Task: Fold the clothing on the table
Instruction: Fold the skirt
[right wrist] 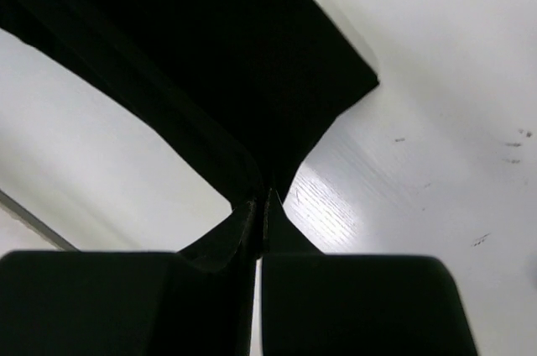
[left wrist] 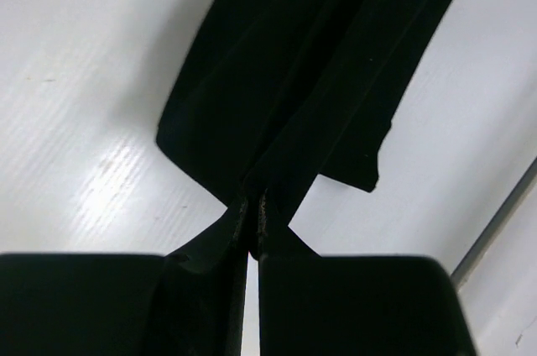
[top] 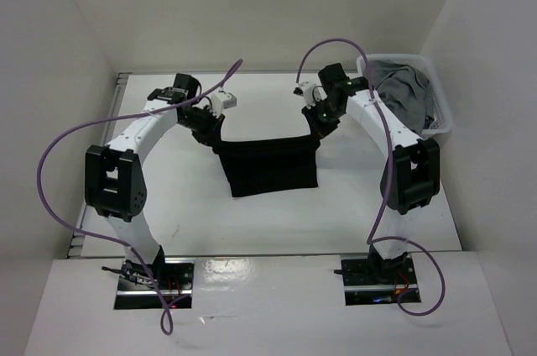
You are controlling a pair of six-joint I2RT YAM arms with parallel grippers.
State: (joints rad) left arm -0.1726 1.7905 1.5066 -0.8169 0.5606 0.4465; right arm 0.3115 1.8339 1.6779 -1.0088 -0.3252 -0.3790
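The black clothing (top: 270,167) hangs stretched between both grippers over the middle of the white table (top: 210,222), its lower part resting on the surface. My left gripper (top: 215,143) is shut on the garment's upper left corner, and in the left wrist view the clothing (left wrist: 319,62) runs away from the pinched jaws of that gripper (left wrist: 252,205). My right gripper (top: 317,136) is shut on the upper right corner. The right wrist view has the black clothing (right wrist: 193,54) spreading out from the closed gripper (right wrist: 261,201).
A white basket (top: 436,121) at the back right holds a grey garment (top: 407,91). A metal rail (top: 122,91) runs along the table's left edge. White walls enclose the back and both sides. Purple cables loop off both arms.
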